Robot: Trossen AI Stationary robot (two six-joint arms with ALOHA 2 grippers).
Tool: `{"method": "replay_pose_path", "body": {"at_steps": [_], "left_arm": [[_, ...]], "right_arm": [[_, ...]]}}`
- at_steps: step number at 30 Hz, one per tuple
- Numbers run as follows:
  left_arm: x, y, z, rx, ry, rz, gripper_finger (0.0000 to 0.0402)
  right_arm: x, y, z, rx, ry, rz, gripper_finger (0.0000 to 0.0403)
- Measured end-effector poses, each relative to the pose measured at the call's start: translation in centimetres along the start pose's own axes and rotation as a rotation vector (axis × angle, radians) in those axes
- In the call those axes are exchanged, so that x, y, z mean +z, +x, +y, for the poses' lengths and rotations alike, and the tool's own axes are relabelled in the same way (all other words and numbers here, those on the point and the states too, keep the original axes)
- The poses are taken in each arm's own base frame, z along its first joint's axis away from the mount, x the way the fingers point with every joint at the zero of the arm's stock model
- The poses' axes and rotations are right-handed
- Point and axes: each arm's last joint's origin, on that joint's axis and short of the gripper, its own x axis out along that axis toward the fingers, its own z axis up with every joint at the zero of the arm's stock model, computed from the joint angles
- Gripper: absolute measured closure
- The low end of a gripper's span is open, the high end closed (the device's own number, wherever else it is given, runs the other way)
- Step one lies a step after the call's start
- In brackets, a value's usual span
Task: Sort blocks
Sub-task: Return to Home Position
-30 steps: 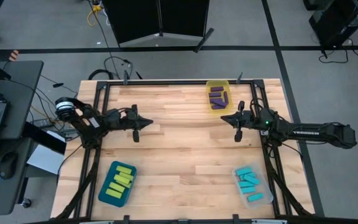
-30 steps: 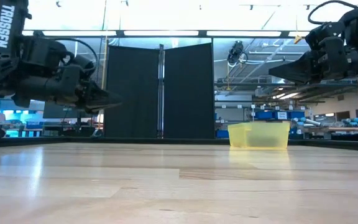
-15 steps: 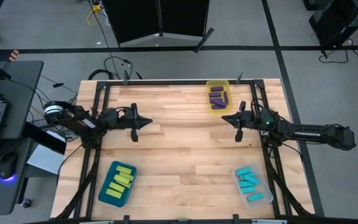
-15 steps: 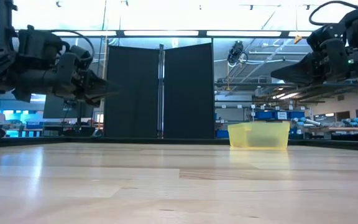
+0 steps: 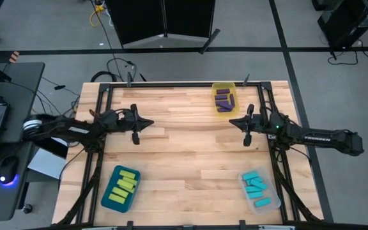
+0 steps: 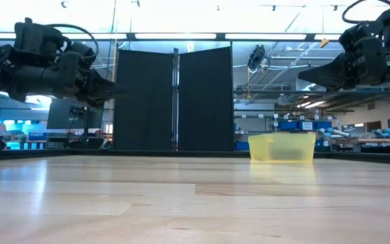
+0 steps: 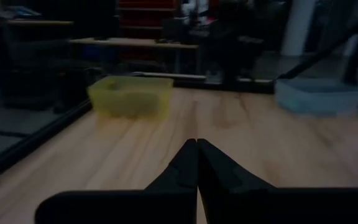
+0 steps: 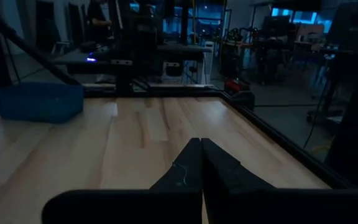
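The blocks lie sorted in three bins. Purple blocks [image 5: 223, 99] are in the yellow bin [image 5: 214, 87] at the far edge. Lime green blocks [image 5: 124, 184] are in the teal bin [image 5: 109, 197] near the left corner. Cyan blocks [image 5: 255, 185] are in the clear bin [image 5: 271, 202] near the right corner. My left gripper [image 5: 151, 123] [image 7: 196, 142] hovers shut over the bare left-centre of the table. My right gripper [image 5: 230, 121] [image 8: 201, 140] hovers shut over the right-centre, just near of the yellow bin. Both point at each other and hold nothing.
A wide stretch of bare wooden table [image 5: 190, 147] lies between the two grippers. In the low view both grippers, left [image 6: 124, 87] and right [image 6: 302, 70], hang well above the tabletop. The yellow bin [image 6: 283, 146] stands at the far side. A black frame borders the table.
My left gripper has risen and drawn back a little toward the table's left edge, its arm stretching out lower and flatter. My right gripper has stayed at the same height. Both have stayed shut. No block has moved.
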Motion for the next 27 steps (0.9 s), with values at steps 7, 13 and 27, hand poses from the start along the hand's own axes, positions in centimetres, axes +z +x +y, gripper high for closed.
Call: {"method": "replay_pose_path", "body": {"at_steps": [7, 13, 27], "left_arm": [[0.2, -1.0, 0.0, 0.084, 0.012, 0.063, 0.0392], [0.9, -1.8, -0.1, 0.155, -0.001, 0.047, 0.0392], [2.6, -3.7, -0.9, 0.273, 0.027, -0.068, 0.0392]], "right_arm": [[0.4, -0.3, 0.1, 0.007, -0.019, -0.040, 0.0398], [0.5, -0.4, 0.1, 0.001, -0.011, -0.053, 0.0398], [0.2, -1.0, 0.0, -0.075, 0.015, -0.020, 0.0396]]}}
